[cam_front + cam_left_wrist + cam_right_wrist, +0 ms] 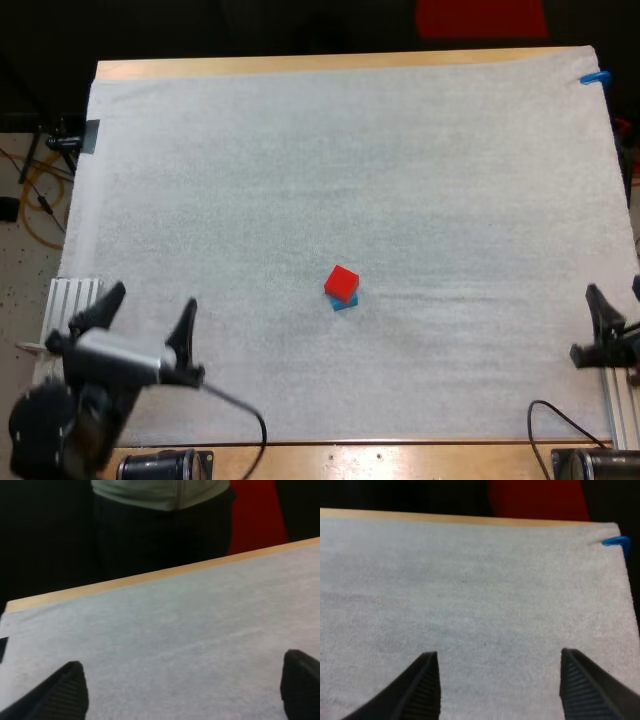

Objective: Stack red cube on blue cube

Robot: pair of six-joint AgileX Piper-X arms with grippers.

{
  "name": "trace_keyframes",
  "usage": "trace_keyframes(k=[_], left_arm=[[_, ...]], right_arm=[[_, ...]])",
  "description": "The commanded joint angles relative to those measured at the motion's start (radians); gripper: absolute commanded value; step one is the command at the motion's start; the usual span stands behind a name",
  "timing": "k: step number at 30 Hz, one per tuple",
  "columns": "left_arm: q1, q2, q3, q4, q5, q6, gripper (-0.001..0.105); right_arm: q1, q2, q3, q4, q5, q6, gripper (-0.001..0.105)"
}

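1. The red cube (342, 283) sits on top of the blue cube (346, 302), a little below and right of the centre of the high view. The red one is turned slightly, so a sliver of blue shows under its lower right side.
2. The pair stands on the white mat (300, 160), which covers nearly all of the table (300, 66). A strip of bare wood shows along the far edge at the top of the frame.
3. The left pincer (145, 322) is in the lower left of the high view, over the near left part of the mat and well apart from the cubes. Its two black fingers are spread wide with nothing between them.
4. From the left arm's own camera, the left pincer (182, 692) has its fingers (62, 697) far apart over bare mat.
5. Beyond the table's far edge in that same view stands a person (160, 530), seen as a pale top above dark trousers.
6. The right pincer (618, 305) is at the right edge of the high view, at the mat's right border and also well apart from the cubes.
7. From the right arm's camera, the right pincer (500, 687) is spread too, with its ribbed fingers (422, 690) standing clear over empty mat and gripping nothing.
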Motion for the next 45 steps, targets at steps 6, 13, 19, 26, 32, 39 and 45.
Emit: trace_keyframes(k=[6,13,19,26,32,39,45], left_arm=[[-0.022,-0.193,-0.005,0.119,0.021,0.000,0.076],[-0.022,-0.356,-0.005,0.183,0.021,0.005,0.076],[-0.016,-0.357,-0.021,0.260,0.034,0.028,0.076],[-0.016,-0.357,0.058,0.198,0.014,0.031,0.076],[-0.016,-0.355,0.171,0.124,0.014,0.031,0.076],[-0.016,-0.355,0.220,0.112,0.014,0.026,0.076],[-0.016,-0.355,0.220,0.112,0.014,0.026,0.076]], right_arm=[[-0.001,-0.181,0.072,0.031,-0.012,0.026,0.052],[-0.001,-0.312,0.118,0.091,-0.031,0.048,0.052],[-0.001,-0.334,0.129,0.129,-0.056,0.084,0.052],[-0.001,-0.334,0.153,0.124,-0.061,0.037,0.052],[-0.001,-0.334,0.184,0.105,-0.068,0.045,0.052],[-0.001,-0.334,0.184,0.107,-0.068,0.047,0.052],[-0.001,-0.334,0.184,0.107,-0.051,0.047,0.052]])
